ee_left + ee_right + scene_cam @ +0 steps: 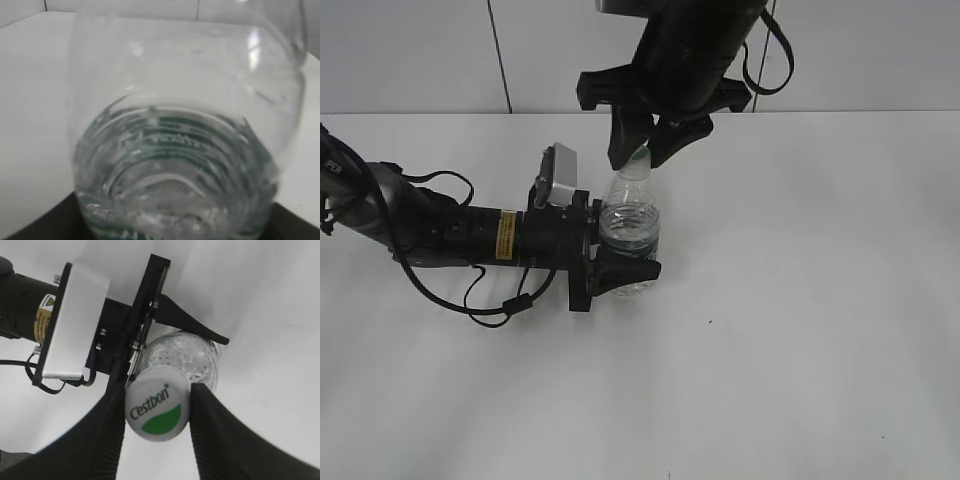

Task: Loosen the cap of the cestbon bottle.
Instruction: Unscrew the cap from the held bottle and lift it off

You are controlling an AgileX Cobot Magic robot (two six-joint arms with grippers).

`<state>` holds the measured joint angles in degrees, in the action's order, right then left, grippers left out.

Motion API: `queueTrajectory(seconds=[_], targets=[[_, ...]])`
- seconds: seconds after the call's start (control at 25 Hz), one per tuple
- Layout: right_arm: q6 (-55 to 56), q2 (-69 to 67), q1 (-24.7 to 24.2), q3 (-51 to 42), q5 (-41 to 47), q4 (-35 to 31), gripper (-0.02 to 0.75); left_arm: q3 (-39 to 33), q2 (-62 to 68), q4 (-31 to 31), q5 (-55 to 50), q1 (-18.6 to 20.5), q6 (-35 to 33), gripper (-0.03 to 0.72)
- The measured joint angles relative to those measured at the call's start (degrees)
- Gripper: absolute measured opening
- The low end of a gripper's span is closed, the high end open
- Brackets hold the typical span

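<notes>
The clear cestbon bottle (630, 225) with a dark green label band stands upright on the white table. My left gripper (625, 268) is shut on its lower body from the left. The bottle fills the left wrist view (180, 150), with the jaws only as dark corners at the bottom. The white cap (157, 409), with "Cestbon" print and a green patch, sits on top of the bottle (185, 355). My right gripper (157, 412) comes down from above and is shut on the cap, one ribbed finger on each side. In the exterior view the cap (640, 156) shows between the right gripper's fingers (642, 150).
The white table (800, 320) lies around the bottle, with a white wall behind. The left arm with its cables (430, 230) lies along the table's left side. The left wrist camera housing (70, 325) shows beside the bottle in the right wrist view.
</notes>
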<state>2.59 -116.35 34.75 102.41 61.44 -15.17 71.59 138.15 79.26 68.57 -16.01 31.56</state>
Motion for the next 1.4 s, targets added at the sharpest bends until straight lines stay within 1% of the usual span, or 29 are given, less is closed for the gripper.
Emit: queueTrajectory(seconds=[0.24,0.52,0.88,1.4], targets=[[-11.97,0.00,0.00,0.07,0.18,0.07,0.302,0.00,0.00,0.00,0.00,0.00,-0.37,0.406],[-29.48,0.00,0.00,0.12,0.48,-0.89,0.300,0.00,0.00,0.11,0.16,0.00,-0.69,0.406],[-46.17,0.00,0.00,0.12,1.43,-1.30,0.298,0.00,0.00,0.67,0.22,0.00,-0.98,0.406],[-78.10,0.05,0.00,0.24,2.55,-1.37,0.298,0.00,0.00,1.66,0.62,-0.06,-1.25,0.406]])
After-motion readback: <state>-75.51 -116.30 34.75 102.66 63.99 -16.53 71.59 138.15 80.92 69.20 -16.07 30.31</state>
